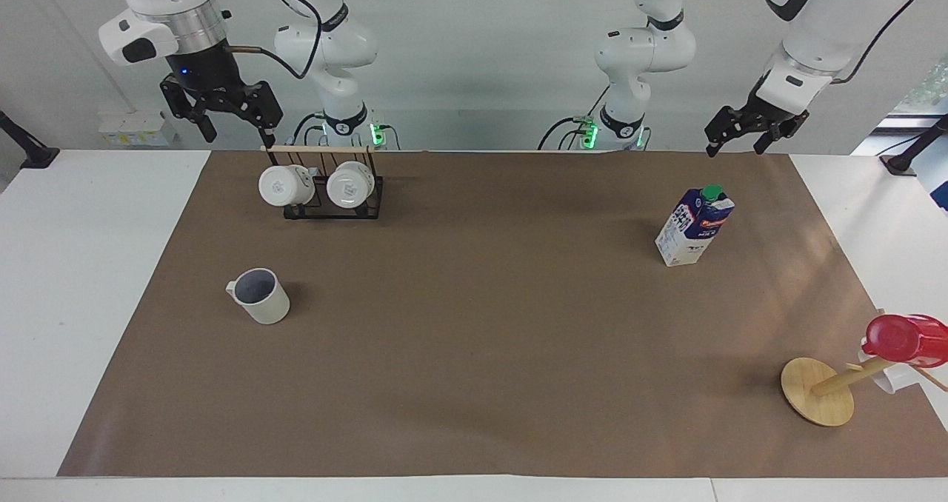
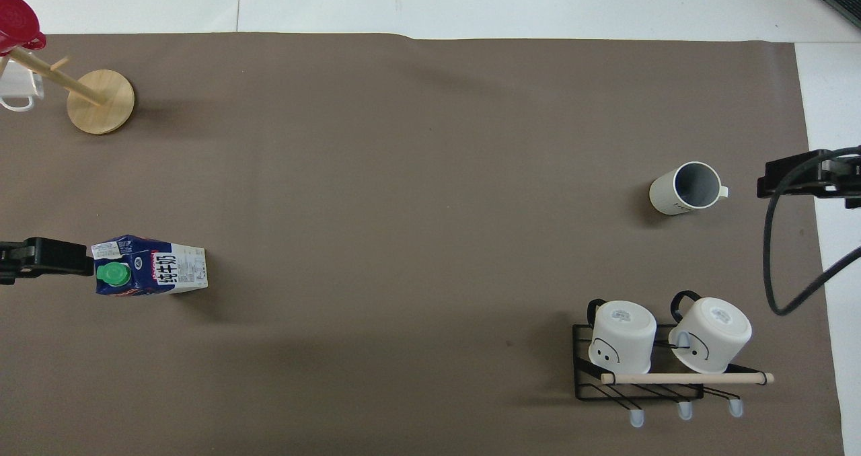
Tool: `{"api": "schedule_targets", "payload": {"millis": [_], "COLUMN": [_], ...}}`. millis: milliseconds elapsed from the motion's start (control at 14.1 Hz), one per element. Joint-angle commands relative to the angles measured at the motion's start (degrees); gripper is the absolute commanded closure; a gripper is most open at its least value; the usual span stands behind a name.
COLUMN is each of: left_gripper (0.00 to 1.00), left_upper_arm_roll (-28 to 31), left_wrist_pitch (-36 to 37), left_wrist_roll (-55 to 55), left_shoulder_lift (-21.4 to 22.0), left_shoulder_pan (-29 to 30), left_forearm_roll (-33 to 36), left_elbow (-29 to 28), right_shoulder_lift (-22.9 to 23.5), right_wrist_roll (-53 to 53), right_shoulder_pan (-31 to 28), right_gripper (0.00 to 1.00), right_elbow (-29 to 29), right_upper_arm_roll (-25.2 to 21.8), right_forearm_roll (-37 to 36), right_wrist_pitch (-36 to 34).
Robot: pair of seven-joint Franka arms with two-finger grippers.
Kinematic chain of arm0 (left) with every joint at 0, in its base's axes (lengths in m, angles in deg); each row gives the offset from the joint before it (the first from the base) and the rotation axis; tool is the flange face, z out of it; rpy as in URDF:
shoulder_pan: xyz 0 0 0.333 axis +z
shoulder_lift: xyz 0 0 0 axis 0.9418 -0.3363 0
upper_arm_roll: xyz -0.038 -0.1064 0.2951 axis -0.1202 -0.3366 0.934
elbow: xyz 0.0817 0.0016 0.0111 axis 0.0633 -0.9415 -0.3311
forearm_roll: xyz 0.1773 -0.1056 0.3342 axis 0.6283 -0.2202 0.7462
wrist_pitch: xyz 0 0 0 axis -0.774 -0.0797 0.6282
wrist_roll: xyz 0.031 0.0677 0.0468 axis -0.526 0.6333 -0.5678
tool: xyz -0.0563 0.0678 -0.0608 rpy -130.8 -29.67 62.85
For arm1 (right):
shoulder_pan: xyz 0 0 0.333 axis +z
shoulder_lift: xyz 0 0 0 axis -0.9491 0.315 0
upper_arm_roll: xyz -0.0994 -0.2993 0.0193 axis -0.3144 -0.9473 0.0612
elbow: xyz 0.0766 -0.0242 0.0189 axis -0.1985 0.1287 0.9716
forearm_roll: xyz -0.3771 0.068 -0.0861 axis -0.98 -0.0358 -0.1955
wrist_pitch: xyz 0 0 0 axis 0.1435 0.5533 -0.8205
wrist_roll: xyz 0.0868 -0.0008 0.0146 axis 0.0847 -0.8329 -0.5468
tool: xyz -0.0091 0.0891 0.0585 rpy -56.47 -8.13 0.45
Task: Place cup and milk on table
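The cream-white cup point(image 1: 259, 296) stands upright on the brown mat point(image 1: 474, 339) of the white table point(image 1: 74, 280), toward the right arm's end; it also shows in the overhead view point(image 2: 686, 188). The milk carton point(image 1: 694, 226) stands upright on the mat toward the left arm's end, and shows in the overhead view point(image 2: 149, 266). My right gripper point(image 1: 235, 133) is open and empty, raised high to the side of the cup. My left gripper point(image 1: 735, 146) is open and empty, raised over the mat's edge by the milk. Neither gripper touches anything.
A black wire rack point(image 1: 332, 200) with two white mugs stands nearer to the robots than the cup. A wooden mug tree point(image 1: 818, 392) with a red cup point(image 1: 905, 339) stands farther from the robots than the milk, at the mat's corner.
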Motion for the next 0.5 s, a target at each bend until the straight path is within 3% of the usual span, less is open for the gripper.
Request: {"api": "schedule_targets", "payload": {"millis": [0,425], "left_gripper": [0.00,0.00], "left_upper_arm_roll": [-0.33,-0.51], "left_wrist_pitch": [-1.51,-0.28], "left_wrist_roll": [-0.07,-0.51], "left_shoulder_lift": [0.74,0.39], "left_shoulder_pan": [0.60,-0.01], "left_forearm_roll": [0.46,0.46], "left_elbow": [-1.36,-0.22], "right_shoulder_lift": [-0.92,-0.48], "right_wrist_roll": [1.77,1.24], "right_shoulder_pan": [-0.67,-0.75], "right_gripper": [0.00,0.00], "right_elbow": [0.79,1.05], "right_upper_arm_roll": [0.05,-0.04], "right_forearm_roll": [1.18,0.48], "right_wrist_pitch": [-0.59,1.95]}}
